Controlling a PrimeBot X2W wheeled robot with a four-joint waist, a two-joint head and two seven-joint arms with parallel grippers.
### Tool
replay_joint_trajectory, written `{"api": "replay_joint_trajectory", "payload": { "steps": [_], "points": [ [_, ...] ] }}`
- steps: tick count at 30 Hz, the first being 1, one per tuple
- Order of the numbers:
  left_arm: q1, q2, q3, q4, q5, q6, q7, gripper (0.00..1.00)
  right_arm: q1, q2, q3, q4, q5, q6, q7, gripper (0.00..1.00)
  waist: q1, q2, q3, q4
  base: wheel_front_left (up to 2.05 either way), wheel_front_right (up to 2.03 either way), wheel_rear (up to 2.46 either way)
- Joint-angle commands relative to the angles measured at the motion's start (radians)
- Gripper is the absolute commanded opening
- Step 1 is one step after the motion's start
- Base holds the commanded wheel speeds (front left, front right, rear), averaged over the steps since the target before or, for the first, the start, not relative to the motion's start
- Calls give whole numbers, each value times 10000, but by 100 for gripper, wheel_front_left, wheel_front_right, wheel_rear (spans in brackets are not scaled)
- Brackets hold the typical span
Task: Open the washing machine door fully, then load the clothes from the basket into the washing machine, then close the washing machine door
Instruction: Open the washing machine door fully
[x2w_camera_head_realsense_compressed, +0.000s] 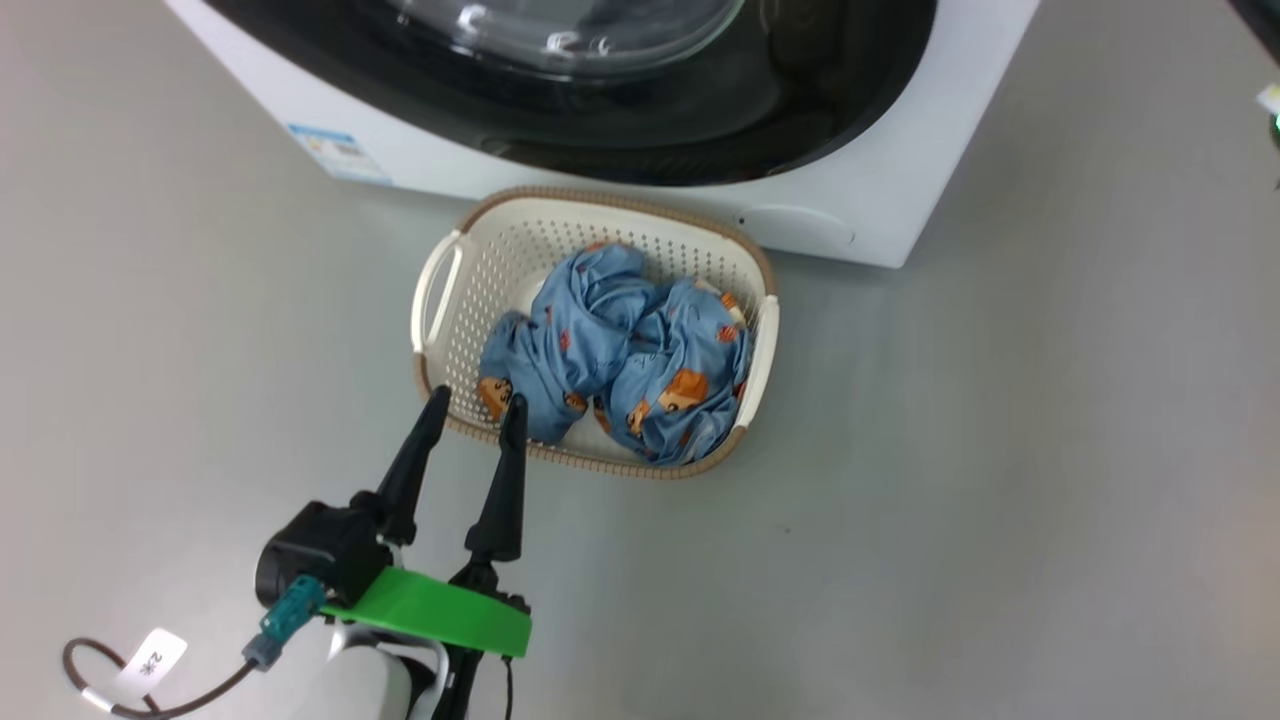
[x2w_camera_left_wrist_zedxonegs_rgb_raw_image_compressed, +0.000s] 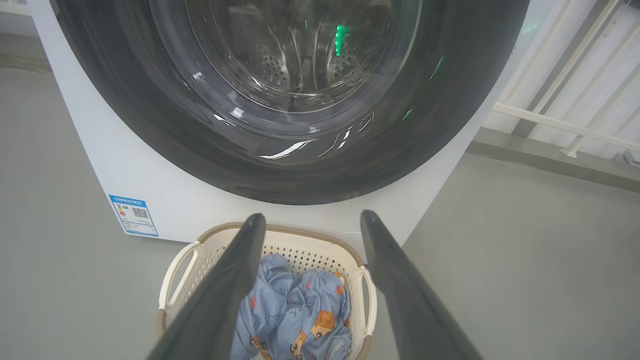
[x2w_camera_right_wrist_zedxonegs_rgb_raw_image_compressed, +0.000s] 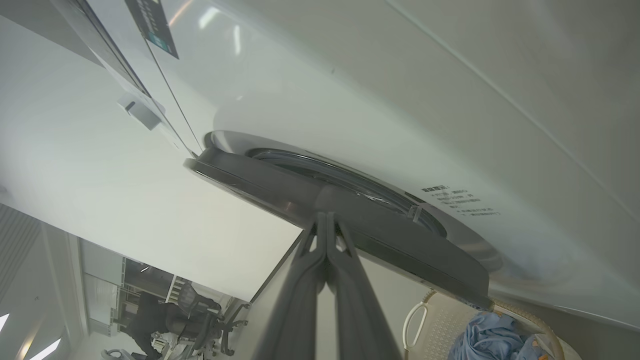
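Observation:
The washing machine (x2w_camera_head_realsense_compressed: 900, 190) stands at the top of the head view, and its door (x2w_camera_head_realsense_compressed: 700, 140) shows a black rim and a glass bowl. The basket (x2w_camera_head_realsense_compressed: 500, 260) sits on the floor just before it, holding the light blue clothes (x2w_camera_head_realsense_compressed: 620, 350). My left gripper (x2w_camera_head_realsense_compressed: 476, 400) is open and empty over the basket's near-left rim. In the left wrist view its fingers frame the basket (x2w_camera_left_wrist_zedxonegs_rgb_raw_image_compressed: 295, 250), the clothes (x2w_camera_left_wrist_zedxonegs_rgb_raw_image_compressed: 300, 310) and the door (x2w_camera_left_wrist_zedxonegs_rgb_raw_image_compressed: 150, 125). My right gripper (x2w_camera_right_wrist_zedxonegs_rgb_raw_image_compressed: 325, 216) is shut, its tips against the edge of the door (x2w_camera_right_wrist_zedxonegs_rgb_raw_image_compressed: 400, 240), which stands slightly off the machine's front (x2w_camera_right_wrist_zedxonegs_rgb_raw_image_compressed: 400, 100).
A blue label (x2w_camera_head_realsense_compressed: 335, 150) and a round cover (x2w_camera_head_realsense_compressed: 800, 225) sit low on the machine's front. Grey floor (x2w_camera_head_realsense_compressed: 1000, 450) spreads wide to the right of the basket. White rails (x2w_camera_left_wrist_zedxonegs_rgb_raw_image_compressed: 575, 120) stand right of the machine. An office chair (x2w_camera_right_wrist_zedxonegs_rgb_raw_image_compressed: 200, 310) shows far off.

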Motion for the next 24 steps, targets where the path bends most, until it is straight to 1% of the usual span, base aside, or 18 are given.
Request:
{"api": "replay_joint_trajectory", "payload": {
  "steps": [1,10,17,24],
  "points": [
    [-231,118,240,-311,-67,72,-65,100,-190,-32,-70,-172,90,46,130,0,-1,-1,378,283,0,0,0],
    [-669,118,-343,-778,-468,413,-65,100,-1384,110,-265,406,-121,46,1722,0,-1,-1,1314,779,0,0,0],
    [-865,118,-616,-949,-658,567,-65,100,-1955,268,-278,603,-438,46,2153,0,-1,-1,1713,975,0,0,0],
    [-1016,118,-826,-1074,-842,677,-65,100,-2292,362,-267,699,-742,46,2294,0,-1,-1,1958,1144,0,0,0]
  ]
}}
